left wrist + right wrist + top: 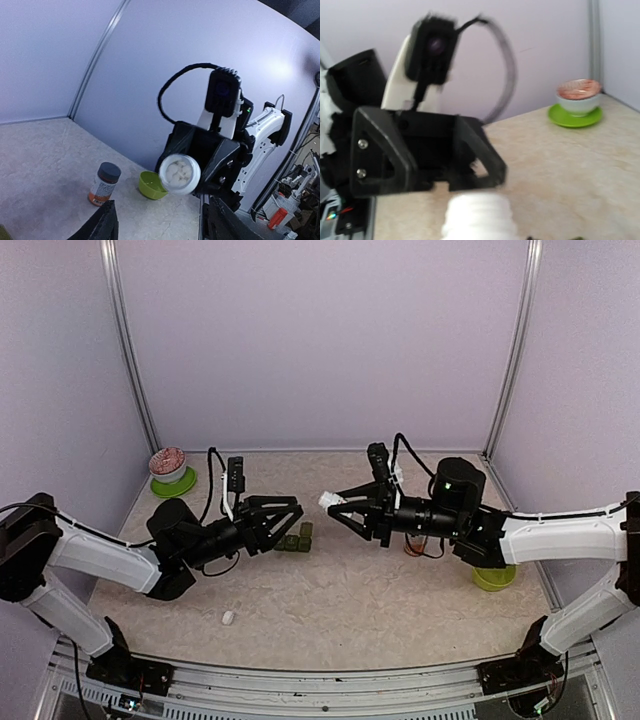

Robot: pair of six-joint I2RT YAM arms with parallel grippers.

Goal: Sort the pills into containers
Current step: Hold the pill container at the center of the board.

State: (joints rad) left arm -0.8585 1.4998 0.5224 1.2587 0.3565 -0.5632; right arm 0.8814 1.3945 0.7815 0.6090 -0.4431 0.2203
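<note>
While the right gripper (335,505) is pinching the pill bottle (327,500), mouth toward nine o'clock, the containers (296,540) are sitting at its seven; the spread, empty left gripper (293,520) is hovering nearer.

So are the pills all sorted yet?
Not yet. Done: the bottle is open, with pills showing inside. In hand: the right gripper holds it up, facing the open left gripper. Left: the bottle's cap lies loose on the table, and I can't see any pills in the containers.
</note>
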